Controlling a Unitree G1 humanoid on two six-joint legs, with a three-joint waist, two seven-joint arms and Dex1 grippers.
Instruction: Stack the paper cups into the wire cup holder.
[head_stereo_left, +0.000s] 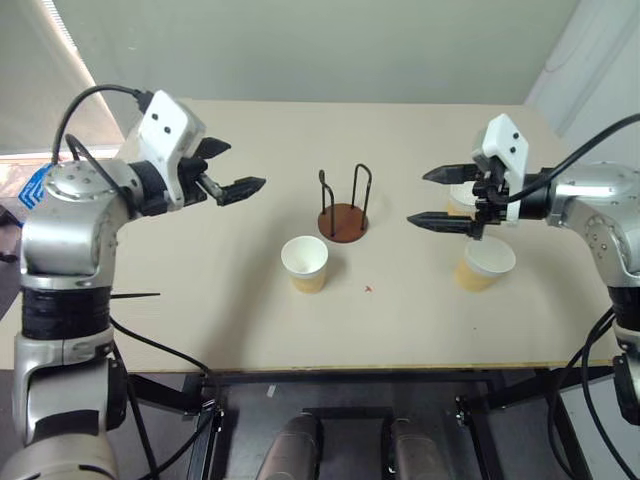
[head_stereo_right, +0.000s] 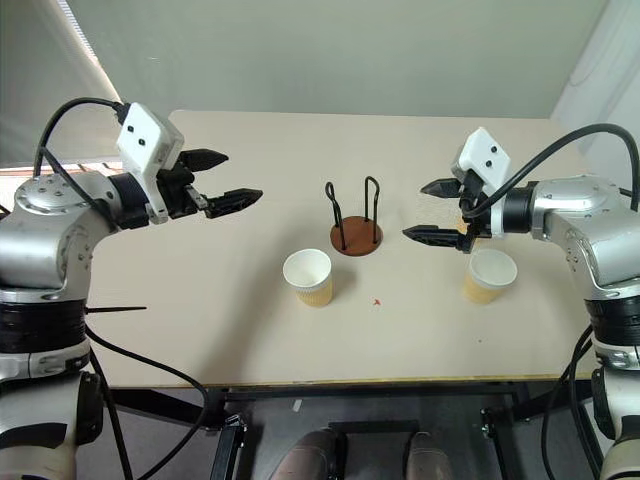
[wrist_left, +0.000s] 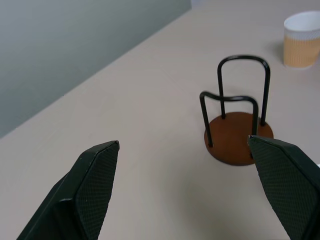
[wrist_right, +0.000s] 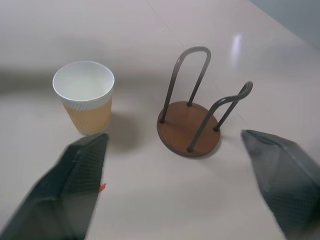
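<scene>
Both hands, left hand (head_stereo_left: 232, 172) and right hand (head_stereo_left: 432, 197), wide and empty; right should drop squarely over nearest cup (head_stereo_left: 484, 264), gripping below rim before wire cup holder (head_stereo_left: 344, 214).

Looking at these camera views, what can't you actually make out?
- Third paper cup: in the left eye view, largely hidden behind the right gripper.
- Wire cup holder: in the left wrist view, the base's near edge is covered by a fingertip.
</scene>
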